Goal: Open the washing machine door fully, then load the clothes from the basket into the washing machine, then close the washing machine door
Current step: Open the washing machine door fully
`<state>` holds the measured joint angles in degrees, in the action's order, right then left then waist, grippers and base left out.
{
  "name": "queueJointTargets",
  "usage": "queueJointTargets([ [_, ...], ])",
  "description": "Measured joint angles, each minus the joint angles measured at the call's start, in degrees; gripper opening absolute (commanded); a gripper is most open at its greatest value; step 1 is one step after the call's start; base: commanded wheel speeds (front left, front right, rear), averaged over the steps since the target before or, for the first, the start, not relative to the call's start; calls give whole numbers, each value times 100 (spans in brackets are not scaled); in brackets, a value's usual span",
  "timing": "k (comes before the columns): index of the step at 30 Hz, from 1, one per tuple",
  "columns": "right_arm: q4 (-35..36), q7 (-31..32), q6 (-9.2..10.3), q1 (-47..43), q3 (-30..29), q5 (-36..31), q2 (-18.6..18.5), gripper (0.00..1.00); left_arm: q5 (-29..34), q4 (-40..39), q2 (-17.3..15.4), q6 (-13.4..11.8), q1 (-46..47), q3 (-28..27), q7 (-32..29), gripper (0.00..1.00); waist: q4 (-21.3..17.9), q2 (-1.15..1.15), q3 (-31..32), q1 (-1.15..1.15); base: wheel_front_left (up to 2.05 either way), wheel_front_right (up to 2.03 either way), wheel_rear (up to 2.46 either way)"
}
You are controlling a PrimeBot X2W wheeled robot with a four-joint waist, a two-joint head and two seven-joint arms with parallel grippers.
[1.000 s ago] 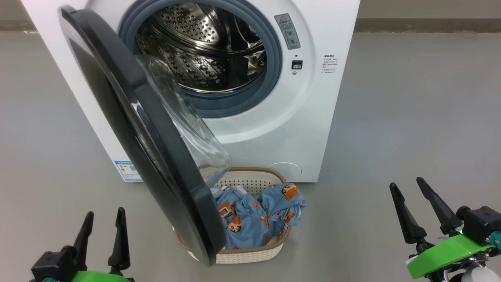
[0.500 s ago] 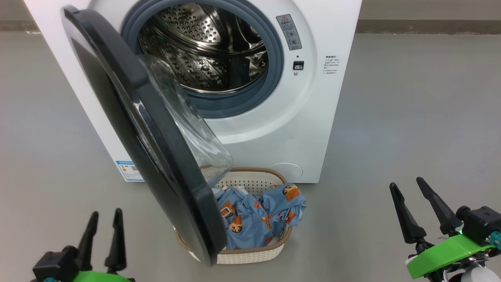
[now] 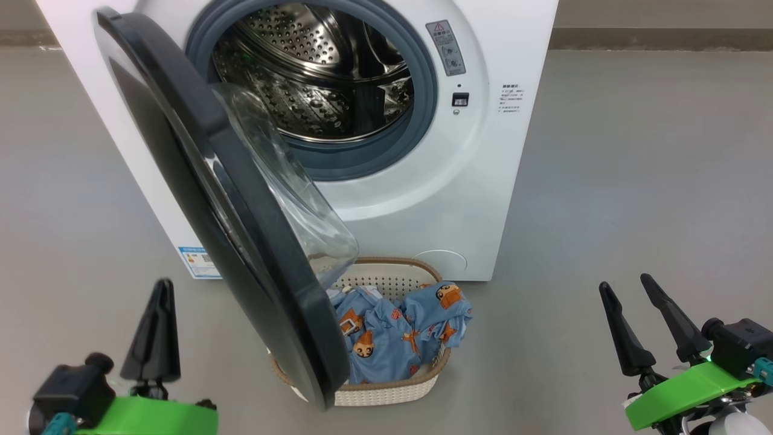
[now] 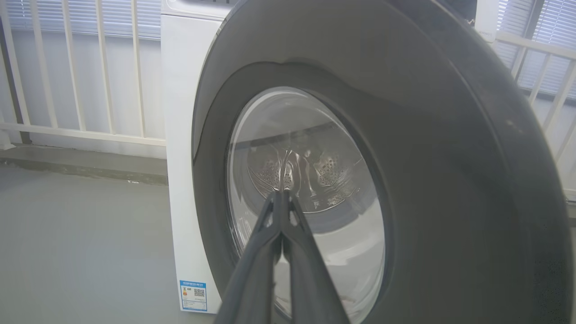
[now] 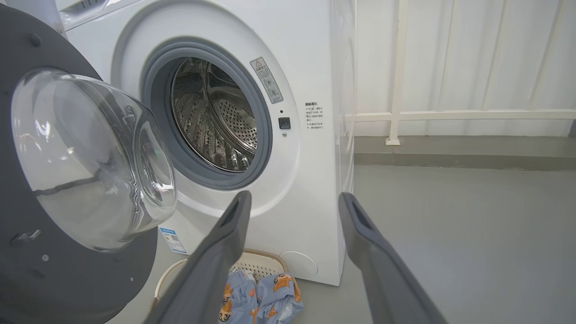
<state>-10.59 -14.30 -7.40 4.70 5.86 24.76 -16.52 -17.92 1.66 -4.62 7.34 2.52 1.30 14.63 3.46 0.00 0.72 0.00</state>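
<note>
— How many things do you count?
— One washing machine [image 3: 483, 181], one washing machine door [image 3: 199, 157], one basket [image 3: 386, 394] and two hands. The clothes [image 3: 392, 338] are a bunched light-blue heap in the basket; I can't tell how many pieces.

— Where does the basket sit?
— On the floor [image 3: 634, 181], just in front of the machine, below the mouth of the steel drum [image 3: 320, 72].

— Anything in the way?
— The door. It's hinged on the robot's left and stands part-way open, with its glass bowl [image 3: 290, 199] bulging toward the drum. Its lower rim hangs over the basket's left part and hides it.

— And the hands?
— The left hand [image 3: 162, 290] is low on the left, on the door's outer side, fingers clenched together on nothing. The right hand [image 3: 625, 283] is low on the right, fingers spread and released, empty, well apart from the basket.

— Room to move?
— Bare grey floor runs right of the machine and basket, back to a white railing [image 5: 398, 67]. The basket's right side lies open.
</note>
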Motion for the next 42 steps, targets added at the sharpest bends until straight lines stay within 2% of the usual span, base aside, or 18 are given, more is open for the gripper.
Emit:
queueJointTargets([
  [5, 0, -1, 0, 0, -1, -1, 31, 100, 21, -689, 12, 0, 75, 88, 1, 0, -16, 0, -13, 0, 0, 0, 0],
  [14, -11, -1, 0, 0, 11, 0, 86, 100, 204, -1705, 26, 0, 100, 565, 3, 0, -54, 0, -8, 0, 0, 0, 0],
  [19, -27, -1, 0, 0, 34, 0, 119, 100, 204, -2043, 26, 0, 100, 1093, -10, 0, -68, 0, -9, 0, 0, 0, 0],
  [30, -60, -1, 0, 5, 132, 3, 165, 100, -115, -1705, 11, 0, 122, 1983, -280, 0, -161, 0, -35, 0, 0, 0, 0],
  [37, -99, -1, 0, 6, 193, 9, 166, 100, -296, -1081, -27, 0, 162, 2382, -303, 0, -275, 0, -61, 0, 0, 0, 0],
  [42, -130, -1, 0, 19, 231, 10, 176, 100, -442, -669, -29, 0, 270, 2449, -305, 0, -334, 0, -74, 0, 0, 0, 0],
])
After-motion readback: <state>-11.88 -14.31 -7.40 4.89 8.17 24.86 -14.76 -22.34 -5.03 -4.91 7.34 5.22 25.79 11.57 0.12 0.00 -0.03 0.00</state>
